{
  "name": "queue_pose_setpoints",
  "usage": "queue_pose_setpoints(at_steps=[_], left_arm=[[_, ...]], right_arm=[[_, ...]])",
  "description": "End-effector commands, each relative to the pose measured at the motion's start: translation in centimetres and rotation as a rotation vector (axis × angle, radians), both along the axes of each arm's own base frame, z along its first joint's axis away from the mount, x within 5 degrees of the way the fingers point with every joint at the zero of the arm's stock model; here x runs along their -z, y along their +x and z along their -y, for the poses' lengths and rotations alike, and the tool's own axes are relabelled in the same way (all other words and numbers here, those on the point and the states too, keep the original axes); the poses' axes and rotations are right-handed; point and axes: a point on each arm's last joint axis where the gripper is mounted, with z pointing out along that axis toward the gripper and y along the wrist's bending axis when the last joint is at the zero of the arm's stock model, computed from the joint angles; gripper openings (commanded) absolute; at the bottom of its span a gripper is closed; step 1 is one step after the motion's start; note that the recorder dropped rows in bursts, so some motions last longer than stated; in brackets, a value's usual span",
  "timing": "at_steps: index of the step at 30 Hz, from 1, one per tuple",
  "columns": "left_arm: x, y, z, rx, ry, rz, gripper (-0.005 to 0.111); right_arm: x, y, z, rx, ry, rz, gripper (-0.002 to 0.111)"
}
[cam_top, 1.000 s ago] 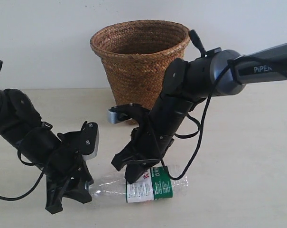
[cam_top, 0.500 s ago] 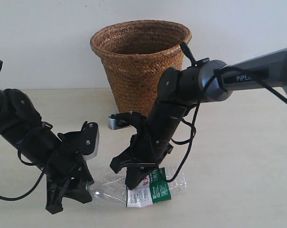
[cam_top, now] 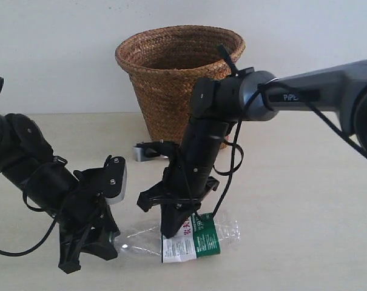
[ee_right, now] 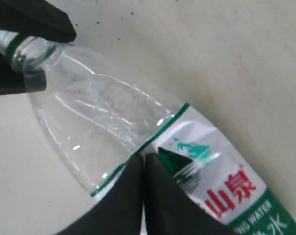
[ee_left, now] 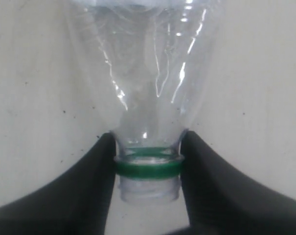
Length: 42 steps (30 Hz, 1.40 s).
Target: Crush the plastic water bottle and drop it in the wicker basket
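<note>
Black left end effector (ee_left: 148, 166), front-left of the wicker basket (cam_top: 165, 103): fingers clamped on the plastic water bottle (cam_top: 198, 241), right at its green ring (ee_left: 148, 169). No cap seen. Bottle lies on its side on the bench (cam_top: 304, 200), in front of the basket and well apart from it; not yet in.

Then the right end effector (ee_right: 143, 160), directly in front of the basket: fingers together, tips pressing down on the bottle wall at the edge of the label (ee_right: 221, 181). It is pushing, not gripping.

Risks, as judged:
- Closed tips bear on a rounded, slick wall. They could skid off, and the bottle would roll or twist.
- A twist would load the left hold, and the ring could pop out from between the fingers.
- Thin plastic may spring back once pressure is off, leaving the crush partial.
- The right arm (cam_top: 304, 91) crosses in front of the basket; whether they touch cannot be told. A careless lift could tip the basket.
</note>
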Motion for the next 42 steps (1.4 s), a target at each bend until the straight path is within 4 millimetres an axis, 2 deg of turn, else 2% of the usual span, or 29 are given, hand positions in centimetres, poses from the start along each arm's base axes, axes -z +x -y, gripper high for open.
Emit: queue_pose_setpoints(at_steps=[1, 4, 9, 12, 18, 23, 30, 34, 37, 42], left_arm=[[-0.2, 0.1, 0.0, -0.016, -0.001, 0.009, 0.004], [-0.2, 0.1, 0.0, -0.016, -0.001, 0.009, 0.004], [-0.2, 0.1, 0.0, -0.016, -0.001, 0.009, 0.004], [-0.2, 0.1, 0.0, -0.016, -0.001, 0.009, 0.004], [-0.2, 0.1, 0.0, -0.016, -0.001, 0.009, 0.004], [-0.2, 0.1, 0.0, -0.016, -0.001, 0.009, 0.004], [-0.2, 0.1, 0.0, -0.016, -0.001, 0.009, 0.004], [-0.2, 0.1, 0.1, -0.018, -0.003, 0.008, 0.004], [-0.2, 0.1, 0.1, -0.018, -0.003, 0.008, 0.004], [-0.2, 0.1, 0.1, -0.018, -0.003, 0.008, 0.004]], right_arm=[[-4.8, -0.5, 0.5, -0.017, 0.047, 0.085, 0.0], [-5.7, -0.8, 0.2, 0.0, 0.096, 0.073, 0.0], [-4.6, -0.9, -0.7, -0.013, 0.097, 0.074, 0.0], [-3.0, -0.6, -0.8, -0.008, 0.079, 0.056, 0.0], [1.7, -0.4, -0.9, -0.011, 0.012, -0.029, 0.0], [5.2, 0.2, -0.7, -0.009, -0.05, -0.013, 0.0], [8.2, 0.8, 0.8, 0.042, -0.102, -0.101, 0.0], [7.7, 1.0, 1.1, 0.067, -0.094, -0.117, 0.0], [5.5, 0.9, 1.0, 0.048, -0.064, -0.106, 0.0], [0.2, 0.6, 1.0, 0.034, 0.004, -0.036, 0.0]])
